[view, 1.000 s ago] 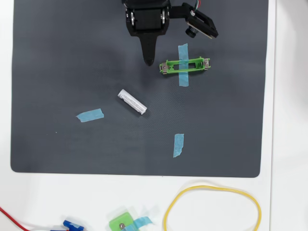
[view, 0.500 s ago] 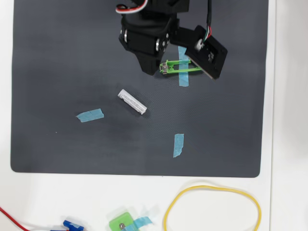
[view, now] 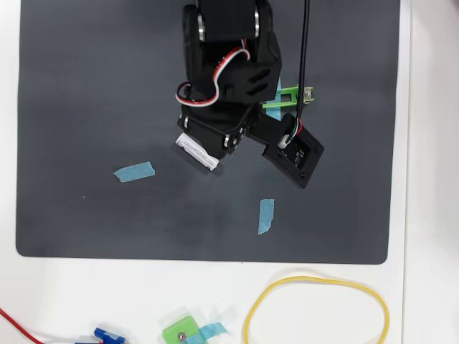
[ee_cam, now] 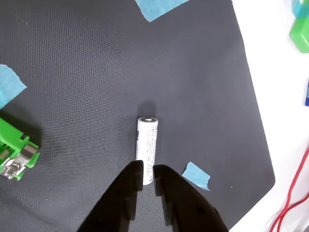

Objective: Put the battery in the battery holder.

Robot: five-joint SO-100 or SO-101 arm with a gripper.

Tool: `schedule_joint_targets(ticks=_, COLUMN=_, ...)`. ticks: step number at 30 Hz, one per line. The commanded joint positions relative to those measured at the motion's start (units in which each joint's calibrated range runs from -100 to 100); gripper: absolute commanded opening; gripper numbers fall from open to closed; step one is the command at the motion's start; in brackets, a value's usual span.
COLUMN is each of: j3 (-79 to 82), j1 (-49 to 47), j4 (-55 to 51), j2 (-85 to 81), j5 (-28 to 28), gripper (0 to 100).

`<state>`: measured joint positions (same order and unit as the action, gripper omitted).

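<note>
Dark mat [view: 86,86], seemingly on white table [view: 430,215]

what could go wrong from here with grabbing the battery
1. In the wrist view the tool sits over only the near end of the battery, its fingers barely parted. Pinching that far from the middle, the battery could tilt or slip out.
2. The battery is a round cylinder lying loose on the black mat; a finger nudging it could roll it away.
3. In the overhead view the arm hides part of the battery holder, so aligning the drop-off later may be harder.
</note>
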<state>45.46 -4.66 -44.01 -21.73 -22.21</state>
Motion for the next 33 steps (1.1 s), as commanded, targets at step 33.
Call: schedule_joint_targets(ticks=33, j3=-2.56, j1=3.26, j4=9.22, j2=6.93, j5=2.33, gripper=0)
